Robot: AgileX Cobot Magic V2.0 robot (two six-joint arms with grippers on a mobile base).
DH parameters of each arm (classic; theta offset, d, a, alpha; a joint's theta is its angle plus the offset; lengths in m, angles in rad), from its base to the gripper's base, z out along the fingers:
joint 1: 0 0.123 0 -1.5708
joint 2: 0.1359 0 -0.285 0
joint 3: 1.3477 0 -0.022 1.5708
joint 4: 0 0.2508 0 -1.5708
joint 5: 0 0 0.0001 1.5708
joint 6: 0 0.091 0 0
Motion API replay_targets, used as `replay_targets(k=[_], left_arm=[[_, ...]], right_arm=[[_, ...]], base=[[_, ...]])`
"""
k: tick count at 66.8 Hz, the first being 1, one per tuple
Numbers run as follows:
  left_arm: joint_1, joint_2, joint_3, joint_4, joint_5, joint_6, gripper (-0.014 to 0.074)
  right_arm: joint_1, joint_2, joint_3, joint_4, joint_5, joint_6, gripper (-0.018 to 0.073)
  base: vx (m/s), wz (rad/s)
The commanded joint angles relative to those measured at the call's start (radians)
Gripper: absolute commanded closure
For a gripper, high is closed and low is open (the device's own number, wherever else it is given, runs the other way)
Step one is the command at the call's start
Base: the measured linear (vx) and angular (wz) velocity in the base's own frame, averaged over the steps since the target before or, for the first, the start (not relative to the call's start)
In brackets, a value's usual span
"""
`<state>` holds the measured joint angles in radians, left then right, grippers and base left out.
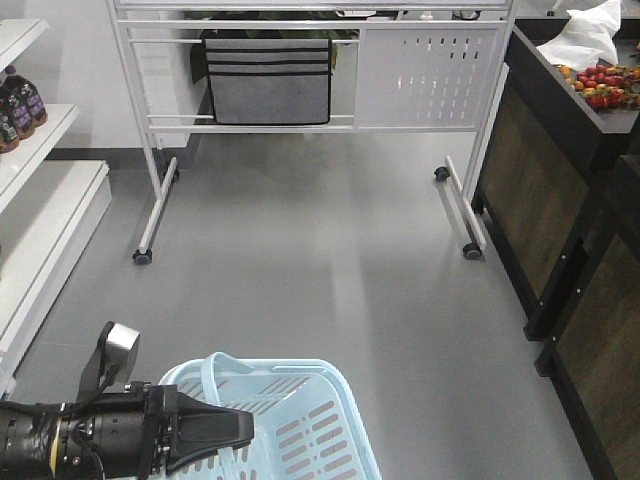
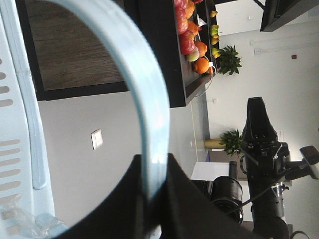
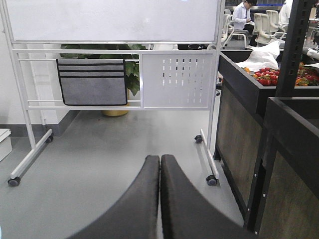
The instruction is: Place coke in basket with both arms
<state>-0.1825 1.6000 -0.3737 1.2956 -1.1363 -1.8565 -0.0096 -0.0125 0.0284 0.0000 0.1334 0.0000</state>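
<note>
Barely begun: the left hand clamps the handle of the basket, at six o'clock in the front view. The right hand is clenched empty, and no coke shows anywhere.

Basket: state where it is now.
The basket is at the front view's bottom edge, left of centre, one handle clamped in the left gripper, over grey floor.

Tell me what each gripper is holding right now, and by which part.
The left gripper is clamped on the basket, gripping one swing handle between its fingers. The right gripper is shut with nothing in it.
</note>
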Motion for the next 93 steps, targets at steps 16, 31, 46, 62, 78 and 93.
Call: replay_targets(k=[16, 31, 46, 62, 78, 93], left_arm=[[-0.004, -0.033, -0.015, -0.05, -0.241, 0.0, 0.0603], [-0.004, -0.033, -0.015, -0.05, -0.241, 0.0, 0.0603], [-0.004, -0.033, -0.015, -0.05, -0.241, 0.0, 0.0603], [-0.004, -0.033, -0.015, -0.05, -0.241, 0.0, 0.0603], [-0.004, -0.033, -0.015, -0.05, -0.241, 0.0, 0.0603], [-0.004, -0.033, -0.015, -0.05, -0.241, 0.0, 0.0603]], right_arm=[[0.003, -0.014, 0.015, -0.008, -0.074, 0.0, 0.0568], [0.003, -0.014, 0.015, -0.008, -0.074, 0.0, 0.0568], [0.003, -0.014, 0.015, -0.008, -0.074, 0.0, 0.0568], [0.003, -0.014, 0.015, -0.008, -0.074, 0.0, 0.0568], [0.003, -0.014, 0.015, -0.008, -0.074, 0.0, 0.0568], [0.003, -0.014, 0.015, -0.008, -0.074, 0.0, 0.0568]], base=[[0.08, -0.1], [0.09, -0.06], [0.11, 0.03], [0.12, 0.02], [0.13, 0.03], [0.13, 0.02]])
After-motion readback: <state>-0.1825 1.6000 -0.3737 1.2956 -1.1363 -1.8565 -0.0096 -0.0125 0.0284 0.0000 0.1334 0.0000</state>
